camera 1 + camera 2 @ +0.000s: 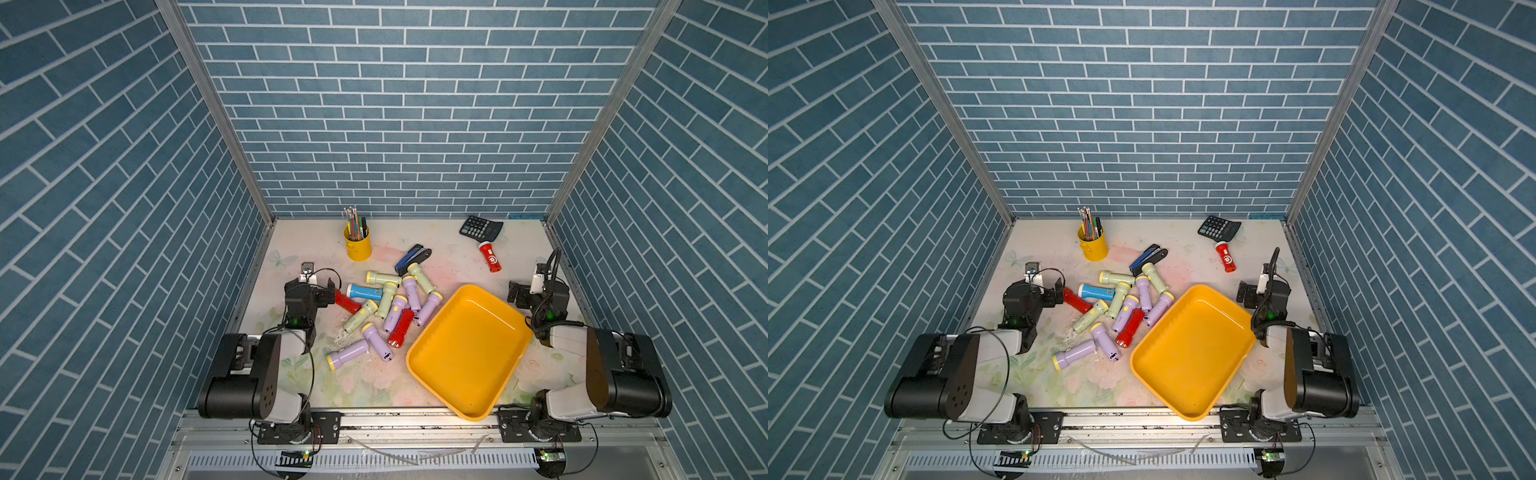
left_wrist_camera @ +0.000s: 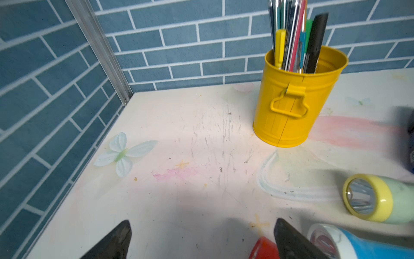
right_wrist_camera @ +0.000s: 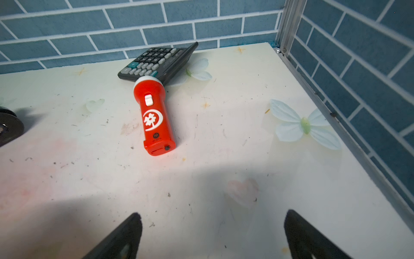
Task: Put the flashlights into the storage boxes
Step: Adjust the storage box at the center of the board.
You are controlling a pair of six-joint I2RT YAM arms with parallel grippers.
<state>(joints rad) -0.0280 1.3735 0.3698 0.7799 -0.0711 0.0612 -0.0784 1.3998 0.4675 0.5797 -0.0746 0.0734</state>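
Flashlights (image 1: 394, 316) and tray (image 1: 469, 353) together only in both top views; left claw (image 2: 202, 222), right claw (image 3: 212, 212) spread.

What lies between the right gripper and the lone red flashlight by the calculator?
Only bare tabletop between right gripper and red flashlight, per the right wrist view.

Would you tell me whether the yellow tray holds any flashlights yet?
Empty: the yellow tray is bare inside in both top views; the flashlights lie on the table outside it.

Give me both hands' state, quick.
Left hand: open, holding nothing.
Right hand: open, holding nothing.
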